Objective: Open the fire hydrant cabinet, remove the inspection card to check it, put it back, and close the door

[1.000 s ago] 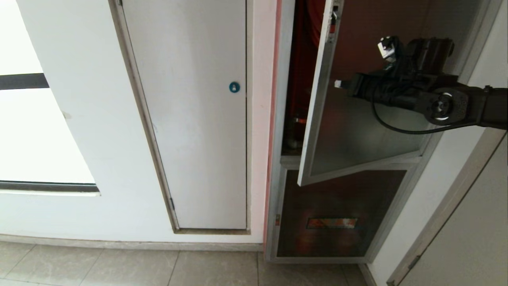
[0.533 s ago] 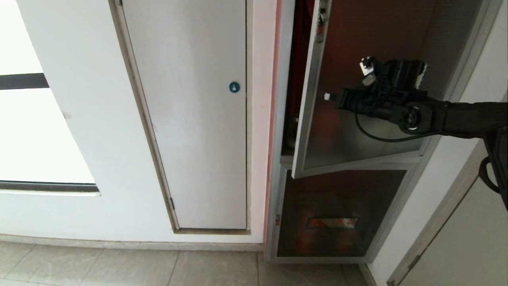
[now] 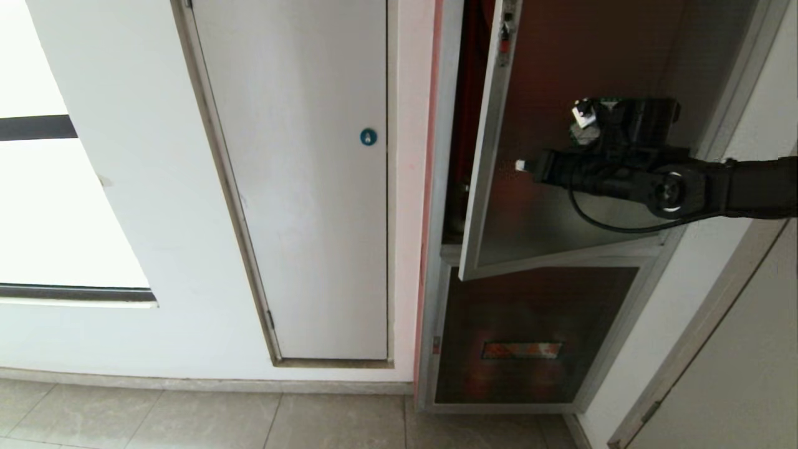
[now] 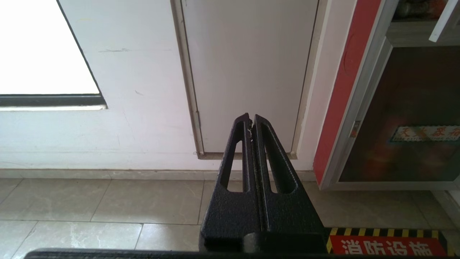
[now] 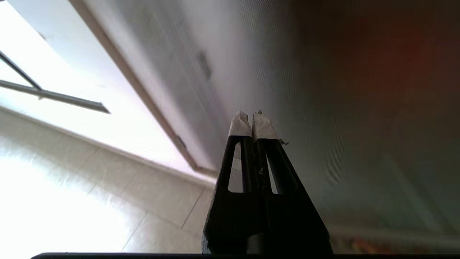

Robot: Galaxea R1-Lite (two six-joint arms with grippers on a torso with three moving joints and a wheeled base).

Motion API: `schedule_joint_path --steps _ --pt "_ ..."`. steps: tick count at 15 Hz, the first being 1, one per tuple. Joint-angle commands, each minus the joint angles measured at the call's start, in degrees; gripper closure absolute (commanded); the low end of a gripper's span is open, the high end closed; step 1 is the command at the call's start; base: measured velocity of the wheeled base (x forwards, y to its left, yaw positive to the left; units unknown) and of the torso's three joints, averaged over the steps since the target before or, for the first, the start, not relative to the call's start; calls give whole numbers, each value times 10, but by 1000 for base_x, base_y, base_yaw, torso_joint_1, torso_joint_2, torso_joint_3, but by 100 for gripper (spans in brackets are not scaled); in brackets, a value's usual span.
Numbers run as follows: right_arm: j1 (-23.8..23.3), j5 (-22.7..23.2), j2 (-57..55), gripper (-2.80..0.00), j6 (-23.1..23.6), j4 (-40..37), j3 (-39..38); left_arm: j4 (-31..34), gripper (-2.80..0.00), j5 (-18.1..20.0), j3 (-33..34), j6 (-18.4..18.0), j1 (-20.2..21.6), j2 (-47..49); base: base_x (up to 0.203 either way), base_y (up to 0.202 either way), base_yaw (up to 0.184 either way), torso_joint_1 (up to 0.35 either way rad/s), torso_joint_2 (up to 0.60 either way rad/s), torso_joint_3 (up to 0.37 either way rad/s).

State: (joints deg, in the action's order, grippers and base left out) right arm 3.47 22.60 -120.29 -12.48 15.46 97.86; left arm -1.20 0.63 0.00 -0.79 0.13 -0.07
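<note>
Right gripper (image 3: 521, 165) up against the glass door (image 3: 542, 206), and that door hangs partly ajar!

The right arm reaches in from the right, level, its white-taped fingertips (image 5: 251, 124) pressed together with nothing between them, right at the tinted panel; actual contact is hard to call. The door's free edge, with the small red latch (image 3: 504, 45), stands out from the fire hydrant cabinet (image 3: 439, 187), leaving a narrow gap where the red hose (image 3: 474, 87) shows. Below sits the cabinet's lower dark panel (image 3: 536, 324). To the left, the plain white door (image 3: 312, 187) with its blue round lock (image 3: 368, 136). No inspection card in sight. Left gripper (image 4: 251, 120) parked low over the tiled floor (image 4: 107, 201), fingers together, holding nothing.
</note>
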Motion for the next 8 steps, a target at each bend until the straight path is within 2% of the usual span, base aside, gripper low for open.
schedule_joint_path --steps 1,5,8 --pt "0 1 124 0 0 22 -120 0 0 0 4 0 0 0 0 0 0 0 0 0" --pt "-2 0 309 0 -1 57 -283 0 0 0 4 0 0 0 0 0 0 0 0 0" --pt "-22 -5 454 0 -5 64 -383 0 0 0 4 0 0 0 0 0 0 0 0 0"
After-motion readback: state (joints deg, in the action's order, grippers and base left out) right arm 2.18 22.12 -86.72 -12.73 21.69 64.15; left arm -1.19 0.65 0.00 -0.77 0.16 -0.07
